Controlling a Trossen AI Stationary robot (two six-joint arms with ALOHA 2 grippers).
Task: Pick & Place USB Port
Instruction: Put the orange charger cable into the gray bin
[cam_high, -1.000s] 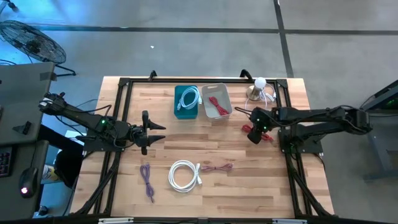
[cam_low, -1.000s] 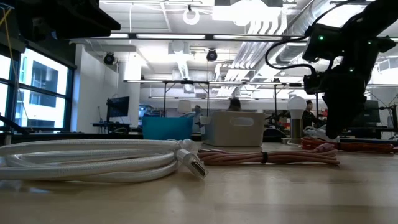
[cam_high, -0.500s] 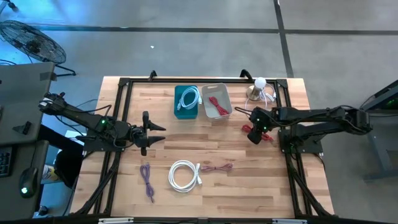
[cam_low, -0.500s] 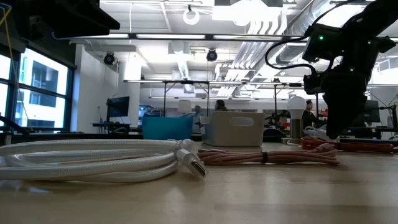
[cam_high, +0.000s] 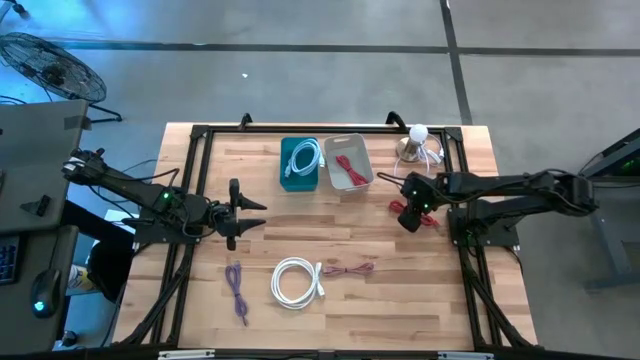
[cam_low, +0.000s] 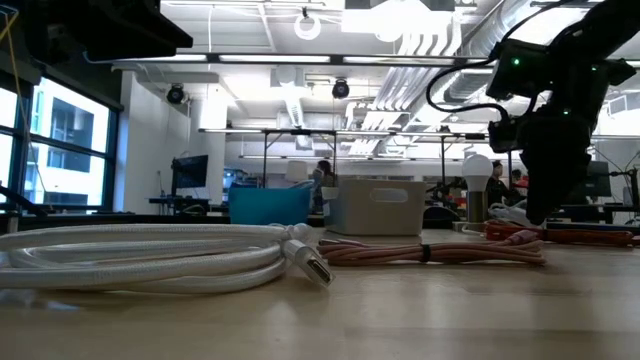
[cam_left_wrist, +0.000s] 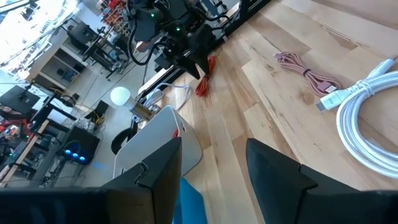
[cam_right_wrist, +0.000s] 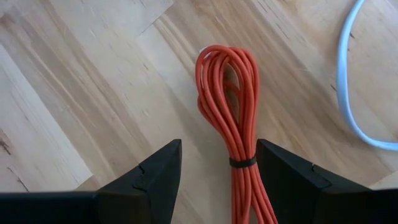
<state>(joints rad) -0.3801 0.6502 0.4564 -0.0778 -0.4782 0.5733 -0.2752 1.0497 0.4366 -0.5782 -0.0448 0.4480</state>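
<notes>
A tied bundle of red cable (cam_right_wrist: 233, 93) lies flat on the wooden table near its right side (cam_high: 398, 208). My right gripper (cam_right_wrist: 217, 149) points down over it, open, with one finger on either side of the bundle's tied end and touching nothing; the low view shows it just above the table (cam_low: 545, 205). My left gripper (cam_high: 258, 212) waits open above the table's left middle, pointing toward the right (cam_left_wrist: 214, 165). At the far middle stand a teal bin (cam_high: 288, 178) with a white cable in it and a white bin (cam_high: 358, 147) holding a red cable.
A coiled white cable (cam_high: 296, 281), a pink cable (cam_high: 345, 268) and a purple cable (cam_high: 237, 287) lie near the front edge. A lamp with a white bulb (cam_high: 417, 135) and a pale blue cord (cam_right_wrist: 348, 81) sit at the far right. A black frame (cam_high: 195, 160) borders the table.
</notes>
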